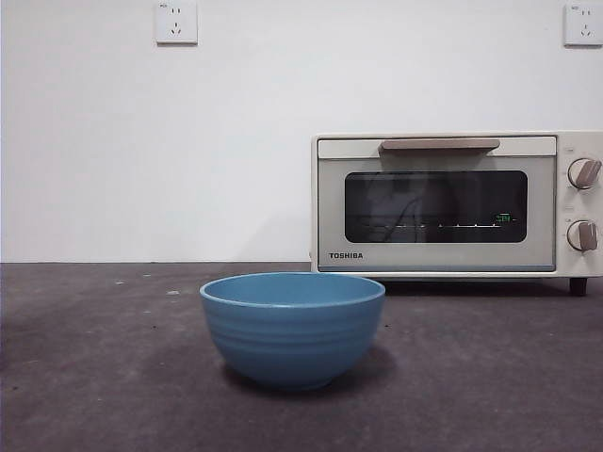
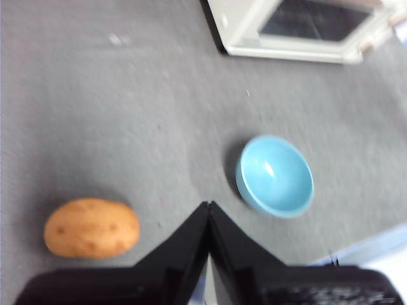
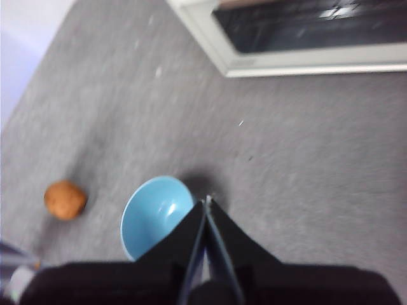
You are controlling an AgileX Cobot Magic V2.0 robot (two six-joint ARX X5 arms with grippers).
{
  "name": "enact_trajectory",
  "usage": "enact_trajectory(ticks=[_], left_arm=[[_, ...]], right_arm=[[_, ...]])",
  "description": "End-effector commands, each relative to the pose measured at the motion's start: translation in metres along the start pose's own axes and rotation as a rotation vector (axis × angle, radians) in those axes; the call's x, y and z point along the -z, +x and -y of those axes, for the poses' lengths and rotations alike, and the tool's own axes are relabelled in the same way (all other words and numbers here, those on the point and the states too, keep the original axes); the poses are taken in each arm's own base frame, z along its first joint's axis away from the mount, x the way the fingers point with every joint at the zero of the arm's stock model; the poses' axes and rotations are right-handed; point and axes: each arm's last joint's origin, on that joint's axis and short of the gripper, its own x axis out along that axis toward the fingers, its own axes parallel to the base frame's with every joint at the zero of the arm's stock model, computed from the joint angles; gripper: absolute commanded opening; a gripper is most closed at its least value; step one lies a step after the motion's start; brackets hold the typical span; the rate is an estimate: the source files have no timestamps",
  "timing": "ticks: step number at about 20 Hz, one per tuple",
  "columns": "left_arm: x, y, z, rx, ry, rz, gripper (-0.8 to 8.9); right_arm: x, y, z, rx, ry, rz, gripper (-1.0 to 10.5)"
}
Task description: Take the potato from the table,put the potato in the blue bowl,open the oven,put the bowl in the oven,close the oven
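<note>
1. I saw the dark grey desk (image 1: 94, 377) fill the lower part of the front view, running back to a white wall (image 1: 141, 141) with two sockets (image 1: 176, 22) along the top edge.
2. The oven (image 1: 452, 202) stood at the right of the front view, at the back of the desk, its dark glass door shut and its beige handle (image 1: 440, 144) across the top of the door; two knobs (image 1: 584, 173) sat at the far right.
3. The blue bowl (image 1: 293, 330) sat upright in the lower centre, in front of the oven and apart from it, and it was empty.
4. The potato (image 2: 91, 227) lay on the desk at the lower left of the left wrist view, well apart from the bowl.
5. The left gripper (image 2: 208, 204) was clenched with nothing in it, above the desk between potato and bowl.
6. The right gripper (image 3: 207, 199) was likewise clenched and empty, well above the desk.
</note>
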Motion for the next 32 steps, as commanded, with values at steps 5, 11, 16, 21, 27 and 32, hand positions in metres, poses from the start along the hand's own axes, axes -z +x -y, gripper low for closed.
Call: enact_trajectory(ticks=[5,11,16,21,27,32], left_arm=[[0.007,-0.001,0.004,0.042,0.079,-0.066,-0.05],[0.021,-0.007,0.006,0.055,0.118,-0.138,-0.05],[0.026,-0.011,0.007,0.062,0.104,-0.143,-0.05],[0.027,-0.013,0.006,0.008,0.117,-0.133,-0.05],[0.026,-0.013,0.001,-0.178,0.194,-0.124,-0.05],[0.025,-0.014,-0.004,-0.345,0.240,-0.122,-0.05]], right_arm=[[-0.021,0.069,-0.033,-0.048,-0.151,-0.151,0.0],[-0.039,0.146,-0.106,-0.181,-0.358,-0.297,0.0],[-0.045,0.191,-0.168,-0.228,-0.542,-0.356,0.0],[-0.035,0.229,-0.220,-0.296,-0.661,-0.378,0.0],[0.008,0.278,-0.254,-0.379,-0.788,-0.399,0.1],[0.034,0.303,-0.273,-0.451,-0.892,-0.344,3.6]])
